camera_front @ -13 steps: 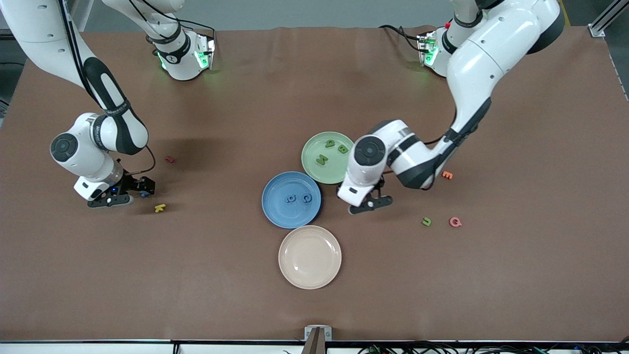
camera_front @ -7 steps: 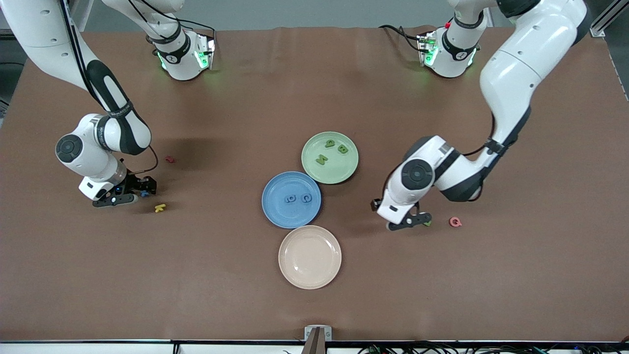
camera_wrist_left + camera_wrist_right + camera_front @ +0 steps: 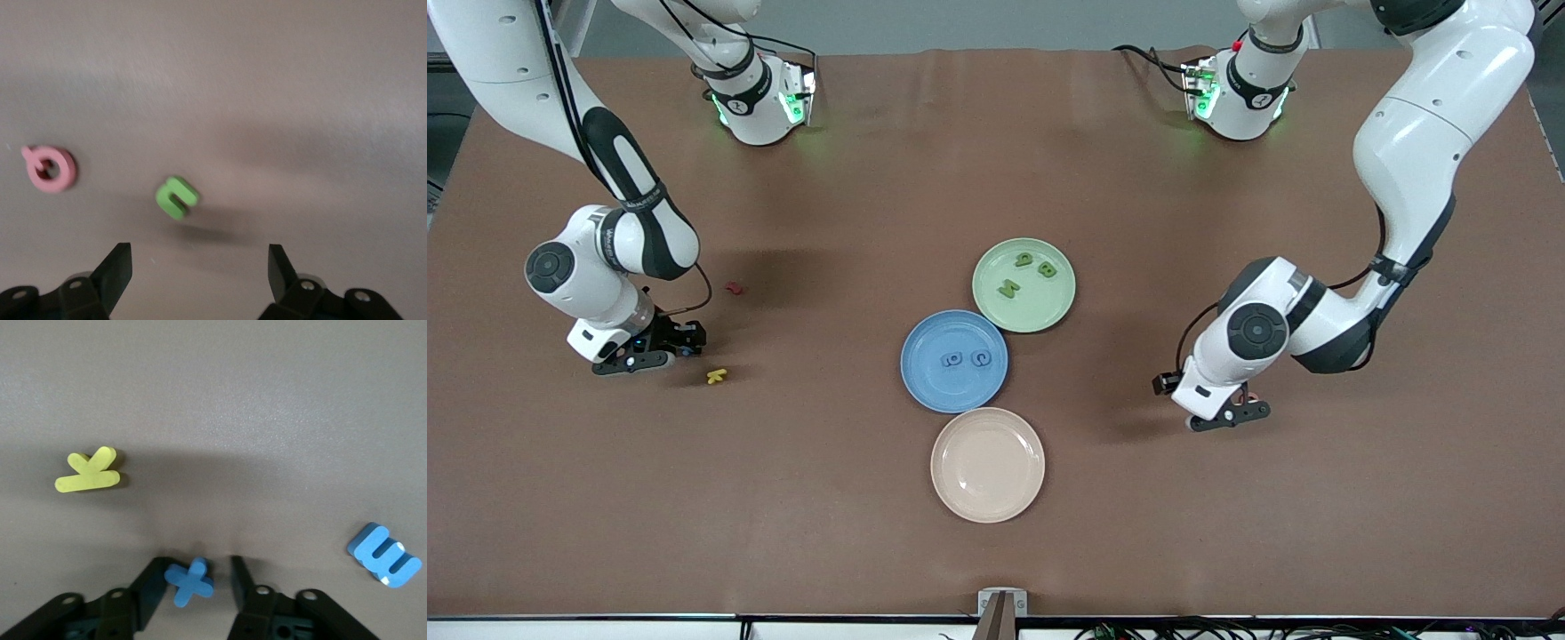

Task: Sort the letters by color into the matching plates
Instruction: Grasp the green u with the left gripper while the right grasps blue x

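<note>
The blue plate holds two blue letters. The pale green plate holds three green letters. My right gripper is low at the right arm's end of the table. In the right wrist view its fingers stand around a blue X, which touches one finger with a gap to the other. A blue E lies close by. My left gripper is open and empty just above the table beside a green U.
A beige plate lies nearer the camera than the blue plate. A yellow letter lies beside the right gripper and also shows in the right wrist view. A dark red letter lies farther back. A pink Q lies beside the green U.
My left arm has swung from beside the green plate toward the left arm's end, coming over the green U. My right gripper has stayed at the blue X.
</note>
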